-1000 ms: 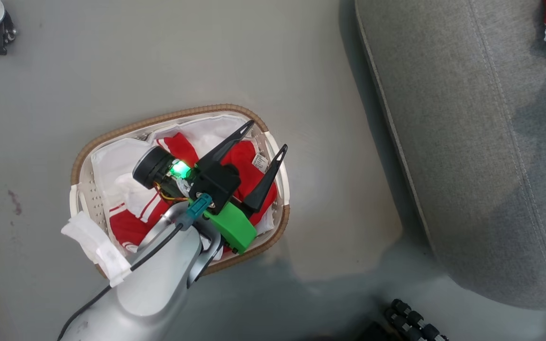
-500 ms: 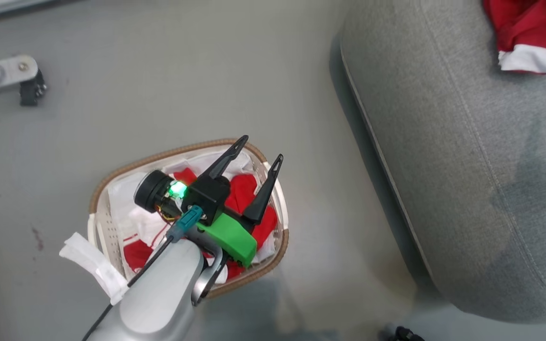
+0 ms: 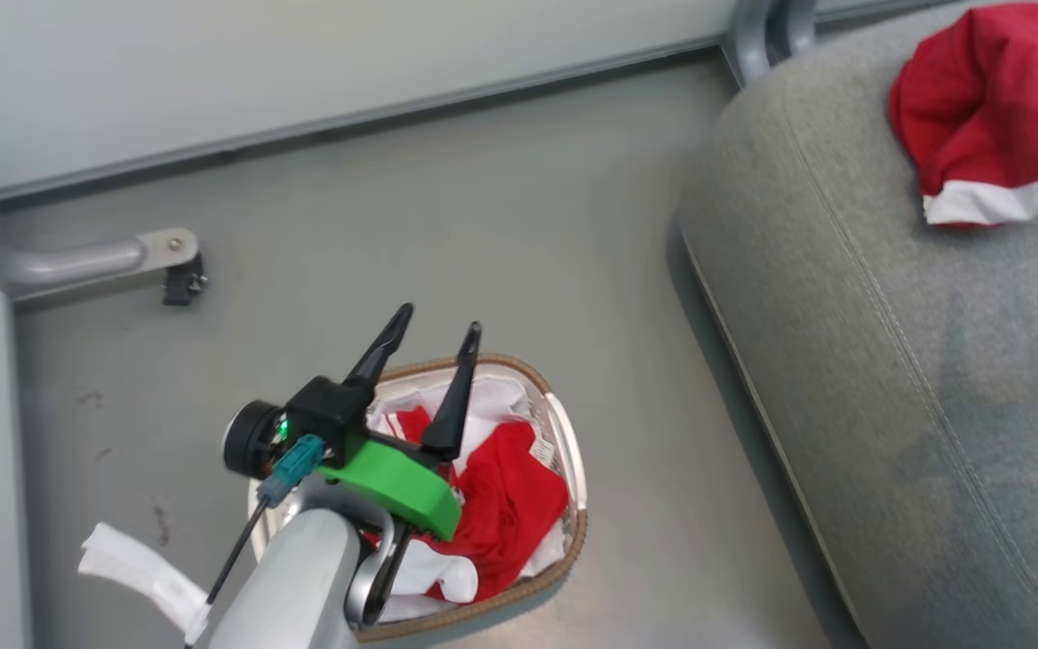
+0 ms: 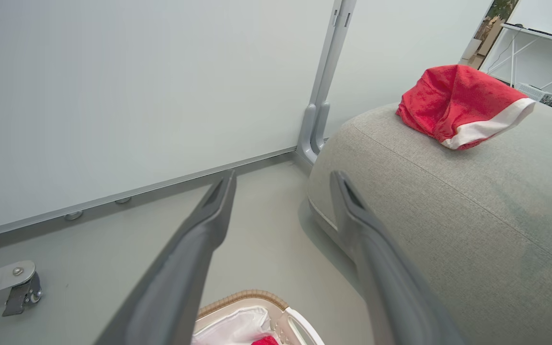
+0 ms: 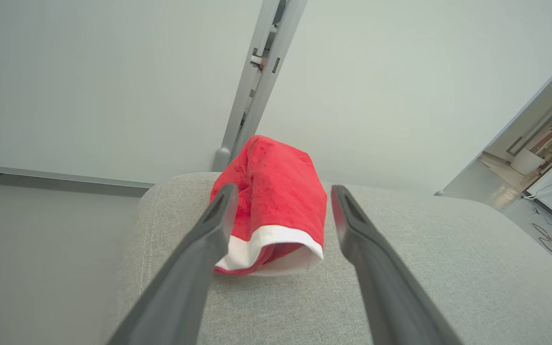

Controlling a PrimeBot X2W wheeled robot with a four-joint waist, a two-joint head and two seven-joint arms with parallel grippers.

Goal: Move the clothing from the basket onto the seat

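red clothing (image 3: 505, 505) lies heaped in the basket (image 3: 580, 527) on the floor, beneath the left pincer (image 3: 438, 320), spread and empty, rising and pointing level. one red garment (image 3: 987, 99) lies on the seat (image 3: 888, 406); right pincer (image 5: 281, 191), spread, holds nothing, facing it.

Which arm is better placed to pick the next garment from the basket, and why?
Left. The left gripper hangs open over the basket and its red clothing; the right gripper is away over the seat, open, by a garment lying there.
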